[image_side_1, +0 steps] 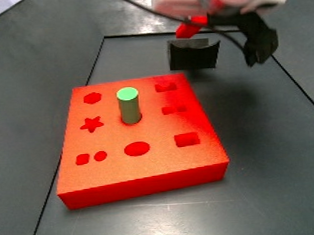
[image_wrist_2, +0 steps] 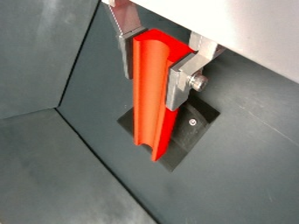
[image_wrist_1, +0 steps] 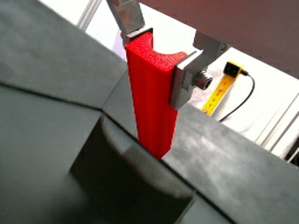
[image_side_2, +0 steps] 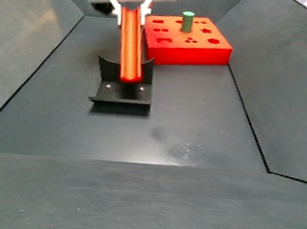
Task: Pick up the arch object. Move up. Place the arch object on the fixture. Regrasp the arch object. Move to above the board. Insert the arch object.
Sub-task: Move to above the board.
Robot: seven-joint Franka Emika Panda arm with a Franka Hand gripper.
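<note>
The arch object (image_wrist_1: 152,101) is a long red bar with a curved groove along one face, and it hangs at a slant with my gripper (image_wrist_1: 163,63) shut on its top end. Both wrist views show the silver fingers pressed on its two sides (image_wrist_2: 156,87). Its lower end reaches down to the dark fixture (image_side_2: 122,92), over the base plate (image_wrist_2: 184,131); I cannot tell if it touches. In a side view the arch object (image_side_2: 128,45) stands in front of the fixture's upright part. The red board (image_side_1: 141,140) with shaped cutouts lies apart from the fixture (image_side_1: 193,54).
A green cylinder peg (image_side_1: 127,104) stands in the board, also visible in the other side view as a peg (image_side_2: 187,19). Sloped dark walls (image_side_2: 40,68) enclose the floor. A yellow tape measure (image_wrist_1: 222,87) lies outside the enclosure.
</note>
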